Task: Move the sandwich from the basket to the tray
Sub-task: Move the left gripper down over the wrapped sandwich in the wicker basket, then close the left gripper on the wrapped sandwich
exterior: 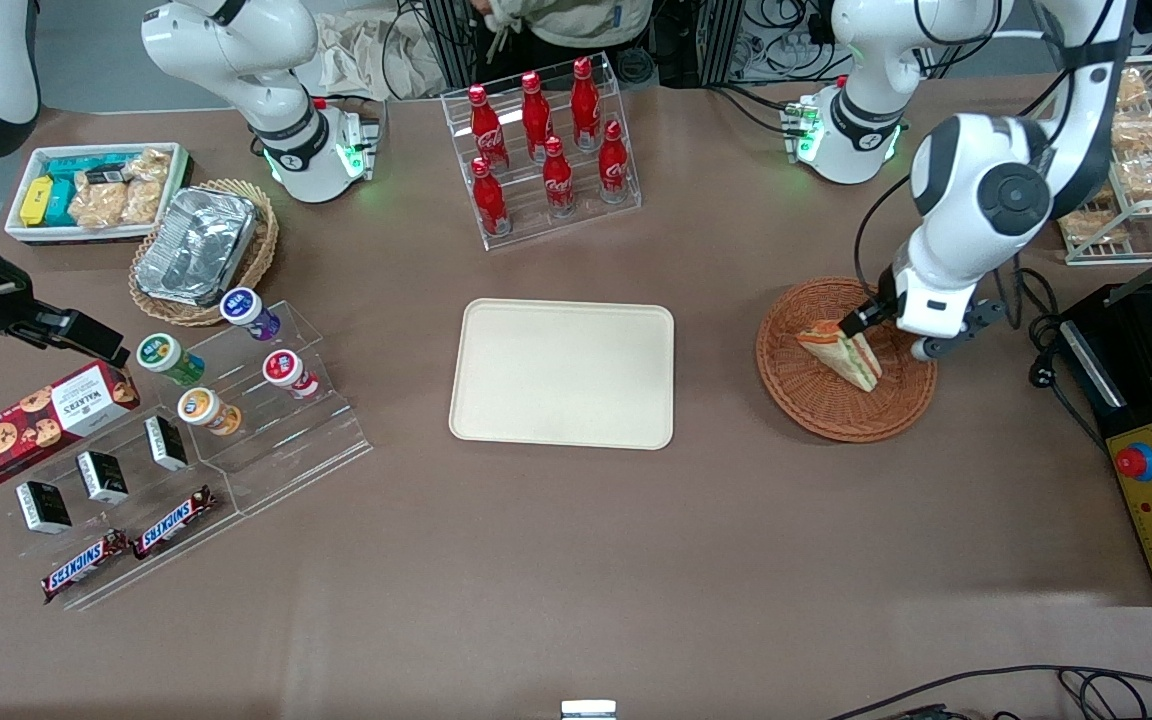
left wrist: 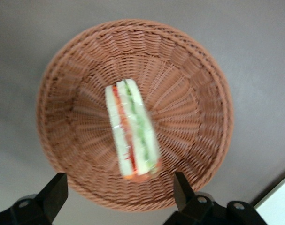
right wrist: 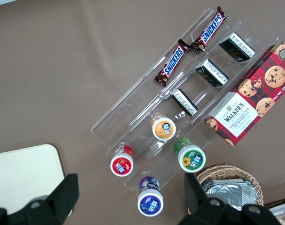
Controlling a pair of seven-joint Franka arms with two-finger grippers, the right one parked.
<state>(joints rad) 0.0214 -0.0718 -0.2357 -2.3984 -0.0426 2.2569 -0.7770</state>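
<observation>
Snickers bars [exterior: 126, 551] lie nearest; open, empty gripper [left wrist: 119, 200] hovers above basketed sandwich [left wrist: 131, 131].

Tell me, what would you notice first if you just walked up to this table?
Probably the white robot arm's open hand hovering right above the triangular white-bread sandwich lying in the round reddish-brown wicker basket. Next, the bare cream rectangular plastic tray beside the basket, and the bright red cola bottles in a clear rack farther from the front camera.
</observation>
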